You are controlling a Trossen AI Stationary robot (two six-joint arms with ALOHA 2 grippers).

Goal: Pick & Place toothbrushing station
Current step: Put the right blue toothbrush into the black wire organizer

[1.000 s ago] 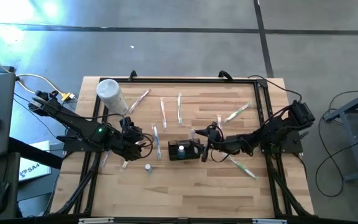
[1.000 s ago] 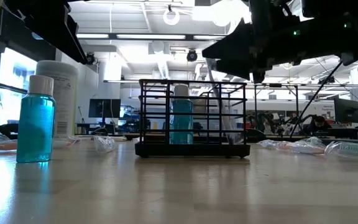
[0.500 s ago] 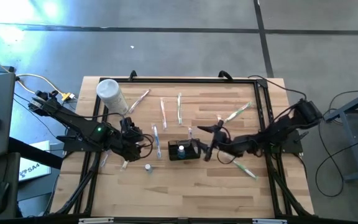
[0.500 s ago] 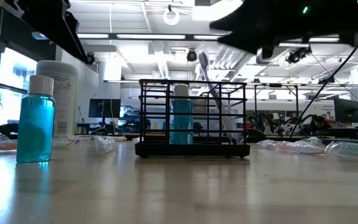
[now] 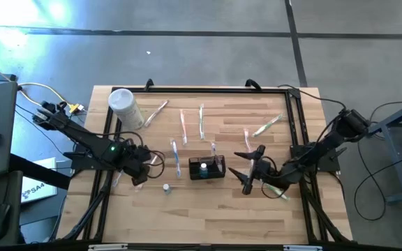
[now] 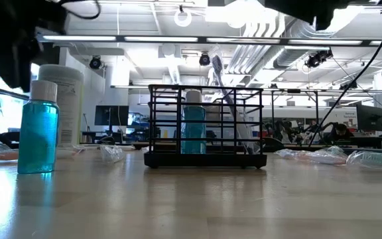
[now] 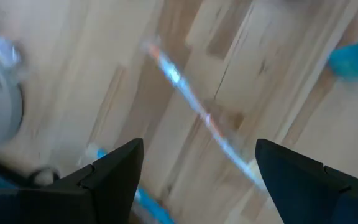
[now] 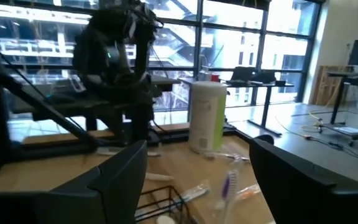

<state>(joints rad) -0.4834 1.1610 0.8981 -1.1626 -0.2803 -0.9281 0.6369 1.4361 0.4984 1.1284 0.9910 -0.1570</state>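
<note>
We see the toothbrushing station (image 5: 206, 168) upright, long axis left–right across the table; both the left gripper (image 5: 143, 165) and right gripper (image 5: 248, 171) — fingers apart, empty.

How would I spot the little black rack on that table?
Look at the middle of the wooden table. The black wire rack stands there between the two arms, with a blue bottle inside it; the wrapped toothbrushes around it lie flat.
</note>
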